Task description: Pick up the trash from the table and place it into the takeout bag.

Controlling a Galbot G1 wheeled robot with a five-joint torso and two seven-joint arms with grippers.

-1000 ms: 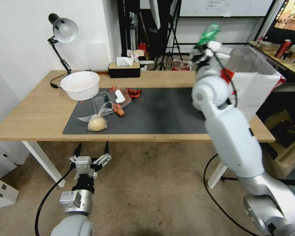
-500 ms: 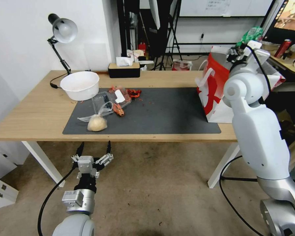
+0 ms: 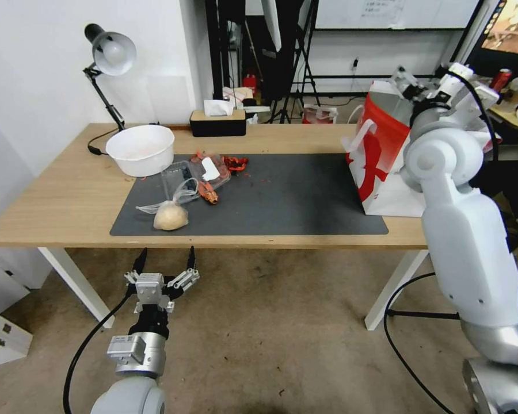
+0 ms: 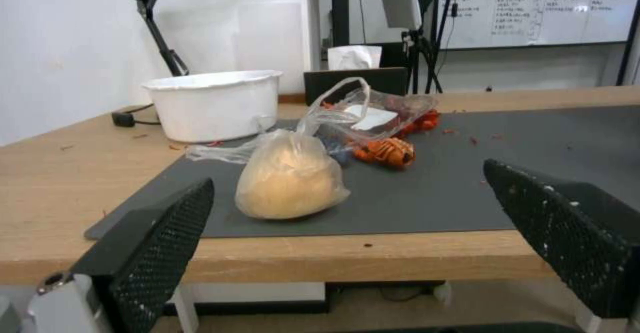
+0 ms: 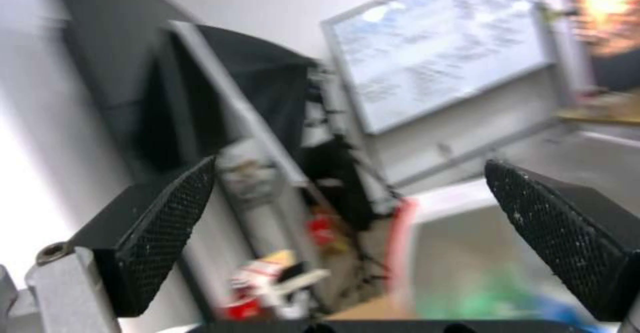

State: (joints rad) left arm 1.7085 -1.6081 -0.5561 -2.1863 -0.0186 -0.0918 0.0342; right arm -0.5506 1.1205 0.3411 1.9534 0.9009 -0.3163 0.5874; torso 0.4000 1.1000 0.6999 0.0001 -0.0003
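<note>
Over the takeout bag (image 3: 380,155) at the worktop's (image 3: 69,195) right end, right pincer (image 3: 423,86) hangs open and empty. Left pincer (image 3: 162,265) waits open, in front of the bagged bun (image 3: 170,215); approach it level, I'd say.

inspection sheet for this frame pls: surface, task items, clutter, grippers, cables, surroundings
Surface: light-wood table with dark grey mat; red crumbs on the mat.
Job's things: bagged bun near the mat's front edge; clear plastic container with red scraps behind it; white bowl at the mat's far left corner; takeout bag upright at the table's right end.
Clutter: desk lamp, tissue box at the back edge.
Grippers: left gripper open, low in front of the table, facing the bun; right gripper open, raised above the bag's mouth, holding nothing.
Cables: black cable along the left arm; another hanging from the right arm.
Surroundings: whiteboard, stands, side table with cans.
</note>
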